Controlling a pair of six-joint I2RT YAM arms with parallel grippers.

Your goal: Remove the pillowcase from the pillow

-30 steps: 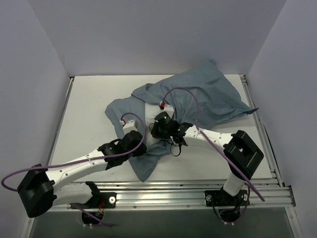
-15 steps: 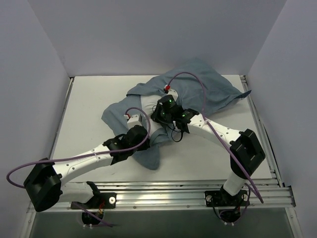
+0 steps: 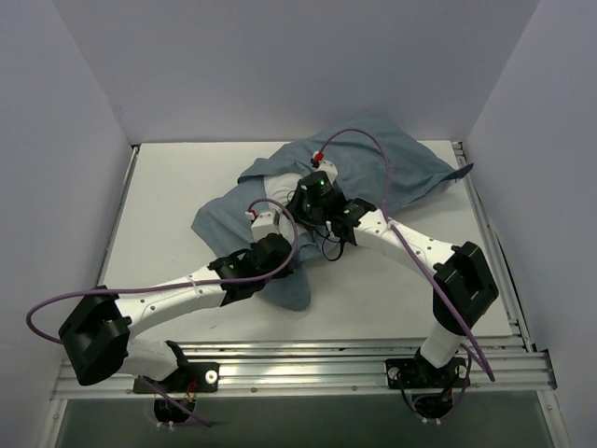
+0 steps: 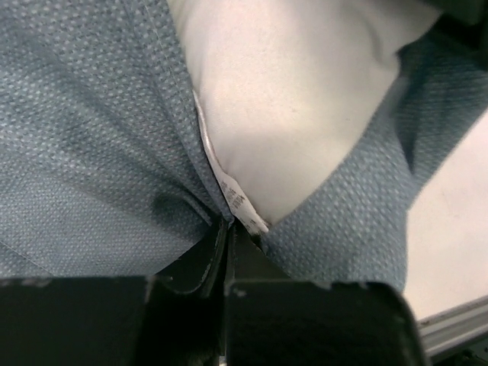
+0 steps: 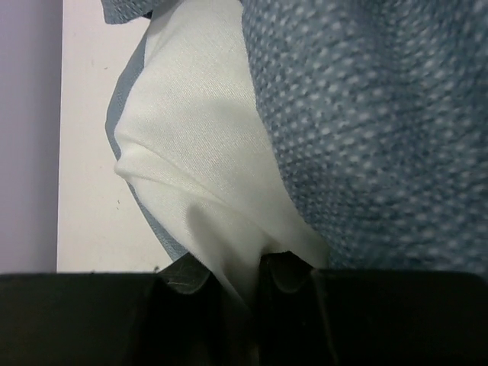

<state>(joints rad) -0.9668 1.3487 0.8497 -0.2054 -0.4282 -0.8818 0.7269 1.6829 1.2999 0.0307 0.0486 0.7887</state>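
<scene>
Overhead and wrist views of 2 robot arms working on a blue-grey pillowcase (image 3: 401,177) that is lying crumpled on a white tabletop (image 3: 168,205).

The left end effector (image 4: 229,229) is pinching narrow on the pillowcase (image 4: 91,114) at its open hem, with a small white care label (image 4: 240,202) sitting right at the fingertips. Just ahead of those fingertips a patch of the white pillow (image 4: 305,99) is showing through the opening, with blue cloth lying on both sides of it.

The right end effector (image 5: 232,278) is gripping a fold of the white pillow (image 5: 198,137) between its 2 fingers. The pillowcase (image 5: 381,114) is filling the space ahead of it and to its right, while bare tabletop is showing to its left.

From above, the 2 end effectors are sitting close together over the near part of the bundle, and the cloth is spreading away beyond them towards the far right corner.

Judging progress: the task is looking barely begun. Each arm is holding its own layer, ready for pulling apart, but only a small area of pillow is uncovered. Most of the pillow appears to be sitting inside the case, so nearly all of the drawing-out is remaining.
</scene>
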